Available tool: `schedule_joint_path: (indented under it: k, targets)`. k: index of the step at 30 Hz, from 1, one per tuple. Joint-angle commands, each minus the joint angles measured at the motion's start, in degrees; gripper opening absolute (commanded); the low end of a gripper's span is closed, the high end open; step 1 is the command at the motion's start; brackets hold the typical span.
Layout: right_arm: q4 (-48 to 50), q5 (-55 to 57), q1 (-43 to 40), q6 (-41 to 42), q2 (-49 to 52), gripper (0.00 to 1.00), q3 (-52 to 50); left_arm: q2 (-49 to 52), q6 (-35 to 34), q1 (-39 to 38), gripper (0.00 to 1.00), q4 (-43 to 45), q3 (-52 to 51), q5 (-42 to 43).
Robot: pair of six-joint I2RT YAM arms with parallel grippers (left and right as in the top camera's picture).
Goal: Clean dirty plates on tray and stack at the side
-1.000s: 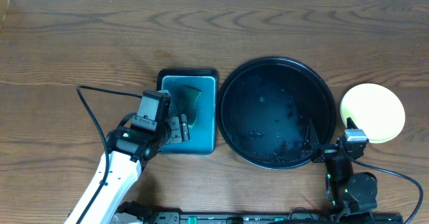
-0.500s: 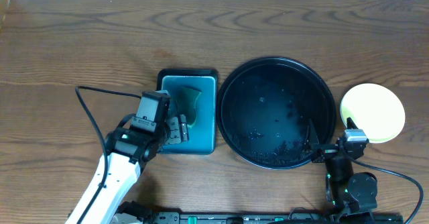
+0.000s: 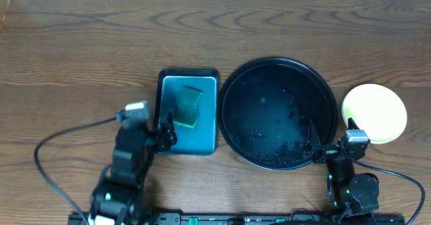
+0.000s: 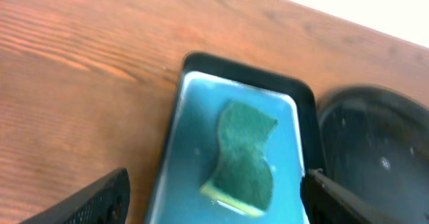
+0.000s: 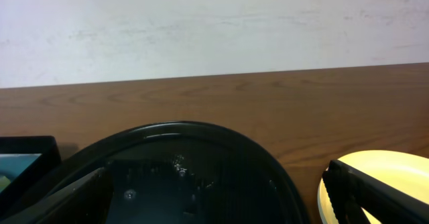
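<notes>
The round black tray [image 3: 277,112] holds only wet droplets; it also shows in the right wrist view [image 5: 181,177]. To its right, on the table, lies a pale yellow plate [image 3: 374,113], whose edge appears in the right wrist view [image 5: 385,174]; whether other plates lie under it I cannot tell. My left gripper [image 3: 166,132] is open at the front left corner of a teal tray, with nothing held; its jaws [image 4: 214,210] frame the sponge from in front. My right gripper [image 3: 331,136] is open and empty, between the black tray's front right rim and the plate [image 5: 214,207].
A rectangular teal tray [image 3: 210,134] sits left of the black tray, and a green sponge [image 3: 189,106] lies in it, seen close in the left wrist view [image 4: 247,157]. Bare wooden table stretches along the back and the left.
My left arm has risen and shifted slightly left, lifting off the teal tray and uncovering the sponge. The right arm has not moved.
</notes>
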Motion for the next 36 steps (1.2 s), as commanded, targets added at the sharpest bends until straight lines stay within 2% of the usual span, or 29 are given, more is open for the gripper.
schedule_joint_path:
  k: [1,13,21,25,31,36]
  targets:
    - [-0.2,-0.4,-0.3,-0.7,-0.4,0.99,-0.1,-7.6,0.5,2.4,0.82,4.2,-5.6,-0.1]
    - [-0.2,-0.4,-0.3,-0.7,-0.4,0.99,-0.1,-28.8,0.6,8.3,0.82,19.9,-19.1,0.0]
    - [-0.2,-0.4,-0.3,-0.7,-0.4,0.99,-0.1,-30.9,13.0,11.0,0.82,25.2,-19.0,3.0]
    - [-0.2,-0.4,-0.3,-0.7,-0.4,0.99,-0.1,-30.9,16.3,11.0,0.82,21.6,-19.0,3.0]
    - [-0.2,-0.4,-0.3,-0.7,-0.4,0.99,-0.1,-30.9,16.2,11.0,0.82,6.7,-19.0,4.2]
    - [-0.2,-0.4,-0.3,-0.7,-0.4,0.99,-0.1,-30.9,16.2,11.0,0.82,7.0,-19.0,4.2]
